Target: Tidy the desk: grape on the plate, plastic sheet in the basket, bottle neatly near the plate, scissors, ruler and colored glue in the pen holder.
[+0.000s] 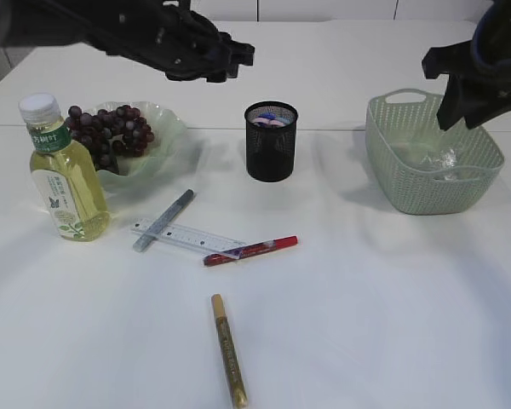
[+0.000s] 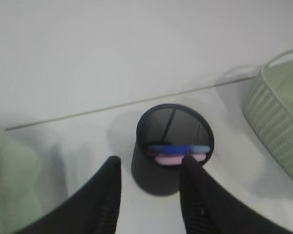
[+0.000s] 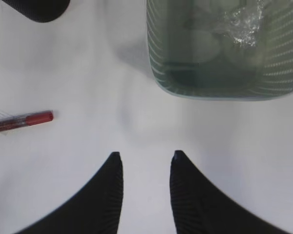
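**Both end effectors released, pens and ruler loose on the worktop**

Over on the white worktop (image 1: 392,307): purple grape bunch (image 1: 109,132) sitting in the pale green scalloped plate (image 1: 172,128), with the yellow-liquid plastic bottle with white cap (image 1: 64,170) upright just beside the plate, nearer the camera. Black mesh pen holder (image 1: 271,141) in the middle, holding something blue and pink. Crumpled clear plastic sheet (image 1: 439,160) down inside the pale green woven basket (image 1: 430,153) at right.

Loose in front: clear plastic ruler (image 1: 183,237), crossed by a silver glue pen (image 1: 163,220), touching the red glue pen (image 1: 251,250) at its right end. Gold glue pen (image 1: 228,349) well apart, nearer the camera.

Only from the left wrist: left end effector (image 2: 149,190) released, fingers spread and empty, hovering above the holder (image 2: 175,141); blue and pink shapes inside, possibly scissor handles, too blurred to tell.

Only from the right wrist: right end effector (image 3: 144,187) also released, empty, over bare worktop near the basket (image 3: 224,48); sheet (image 3: 241,22) glinting within; red pen (image 3: 22,120) cut off at the left edge.

In the exterior view, both arms dark and blurred, right one cropped at the frame edge.
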